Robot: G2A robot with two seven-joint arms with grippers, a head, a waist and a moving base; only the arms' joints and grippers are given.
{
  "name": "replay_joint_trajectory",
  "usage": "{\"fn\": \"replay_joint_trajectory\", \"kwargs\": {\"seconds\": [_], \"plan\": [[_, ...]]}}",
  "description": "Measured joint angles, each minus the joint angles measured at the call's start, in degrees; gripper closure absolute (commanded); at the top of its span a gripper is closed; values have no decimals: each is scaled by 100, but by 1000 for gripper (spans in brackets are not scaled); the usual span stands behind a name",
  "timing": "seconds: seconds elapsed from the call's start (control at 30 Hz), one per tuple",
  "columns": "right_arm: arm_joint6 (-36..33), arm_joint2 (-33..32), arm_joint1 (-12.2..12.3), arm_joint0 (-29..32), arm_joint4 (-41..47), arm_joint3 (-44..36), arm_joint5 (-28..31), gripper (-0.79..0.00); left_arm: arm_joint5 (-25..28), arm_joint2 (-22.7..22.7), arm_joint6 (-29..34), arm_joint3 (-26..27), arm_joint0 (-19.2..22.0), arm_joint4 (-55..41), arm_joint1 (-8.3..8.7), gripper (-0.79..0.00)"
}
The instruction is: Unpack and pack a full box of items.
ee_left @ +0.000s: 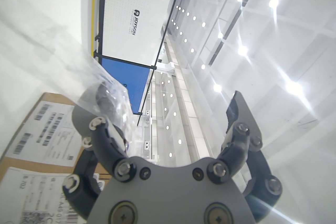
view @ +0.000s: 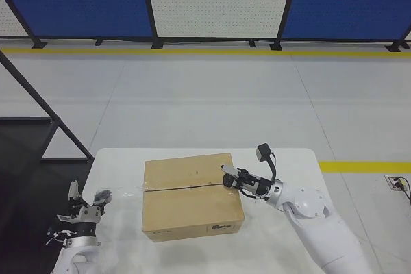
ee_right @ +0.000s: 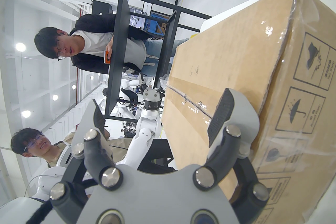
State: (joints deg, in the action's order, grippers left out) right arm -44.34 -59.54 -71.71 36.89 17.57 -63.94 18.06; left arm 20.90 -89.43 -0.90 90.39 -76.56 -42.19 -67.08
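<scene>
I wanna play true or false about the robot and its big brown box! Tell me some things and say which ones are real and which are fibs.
1. The cardboard box is shut, with clear tape along its top seam. True.
2. The right gripper is squeezed shut. False: its fingers stand apart, at the box's top edge near the seam.
3. The box stands on the floor. False: it stands on the white table.
4. A strip of clear tape is stuck to one finger of the left gripper. True.
5. The left gripper is on top of the box. False: it is off to the box's side, open.
</scene>
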Motion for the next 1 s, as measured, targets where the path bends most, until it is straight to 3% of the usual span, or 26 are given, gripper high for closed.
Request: {"fn": "replay_joint_trajectory", "kwargs": {"seconds": [0.4, 0.77, 1.0], "plan": [[0, 0, 0, 0, 0, 0, 0, -785, 341, -282, -144, 759, -6, -51, -77, -785], [0, 0, 0, 0, 0, 0, 0, -785, 339, -458, -155, 1282, -139, 53, -137, -785], [0, 0, 0, 0, 0, 0, 0, -785, 211, -342, -94, 1482, -64, 257, -179, -785]]}}
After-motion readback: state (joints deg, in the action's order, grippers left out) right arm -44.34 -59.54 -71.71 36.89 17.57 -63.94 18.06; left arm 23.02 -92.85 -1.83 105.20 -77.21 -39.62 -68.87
